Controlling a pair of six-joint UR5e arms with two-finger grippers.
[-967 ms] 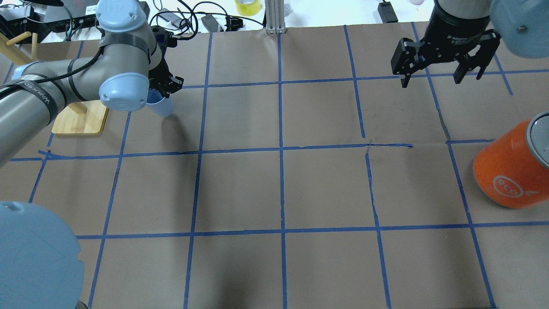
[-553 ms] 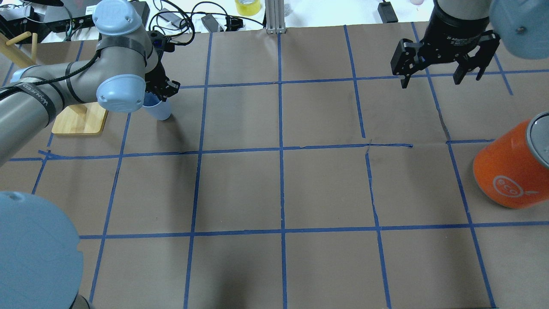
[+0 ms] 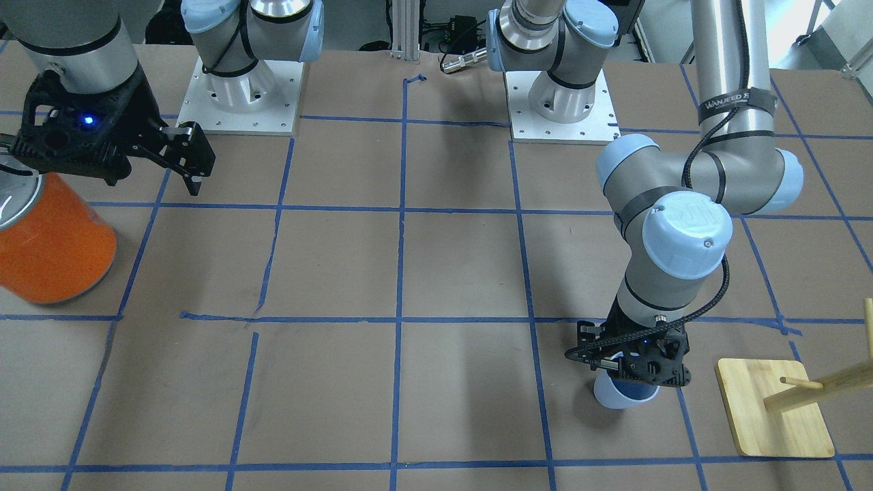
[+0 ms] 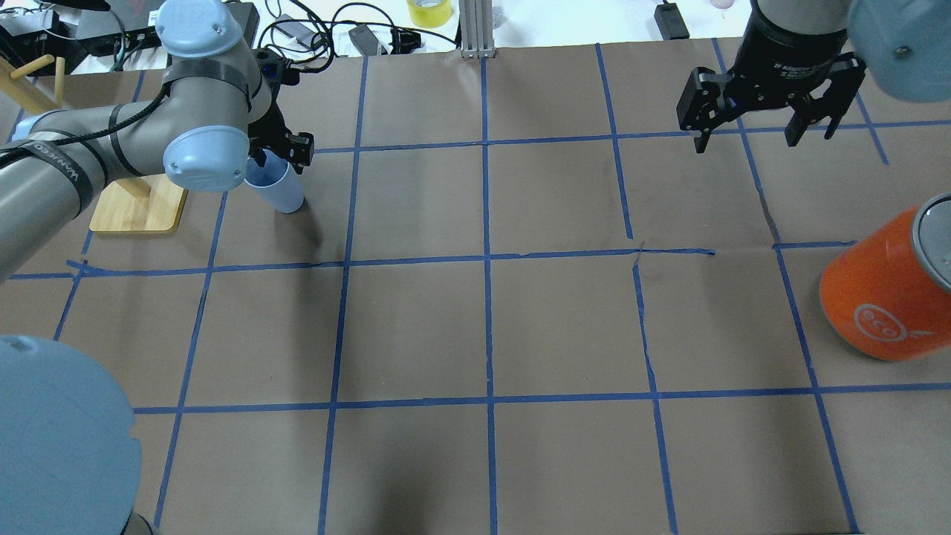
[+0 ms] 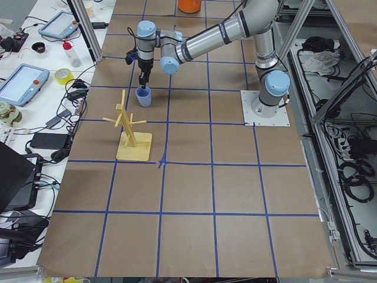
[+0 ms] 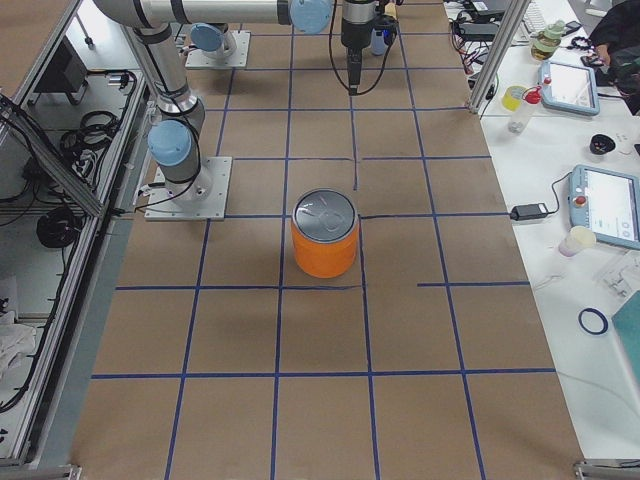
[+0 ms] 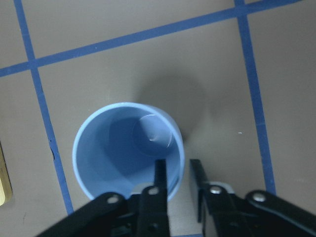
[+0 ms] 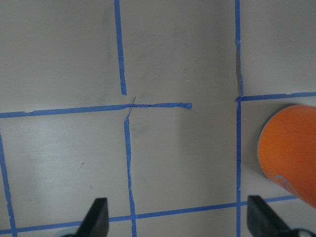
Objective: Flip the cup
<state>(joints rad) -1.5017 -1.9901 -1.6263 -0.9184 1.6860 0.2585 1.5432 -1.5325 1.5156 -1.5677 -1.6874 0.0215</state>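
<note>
The pale lavender-blue cup (image 4: 284, 193) stands mouth up on the brown paper at the far left, next to a wooden stand. My left gripper (image 4: 276, 154) comes down on it from above. In the left wrist view the cup (image 7: 123, 153) shows its darker blue inside. One finger (image 7: 160, 180) is inside the rim and the other is outside, as my left gripper (image 7: 178, 180) lets go of the wall. The front-facing view shows the same gripper opening at the cup (image 3: 617, 397). My right gripper (image 4: 750, 137) hangs open and empty at the far right.
A large orange can (image 4: 884, 297) with a silver top stands at the right edge, near the right gripper. A wooden peg stand (image 4: 137, 204) on a bamboo base sits just left of the cup. Blue tape lines grid the paper. Cables and tape rolls lie beyond the far edge.
The left gripper has begun to open and let go of the cup. The right arm has not moved.
</note>
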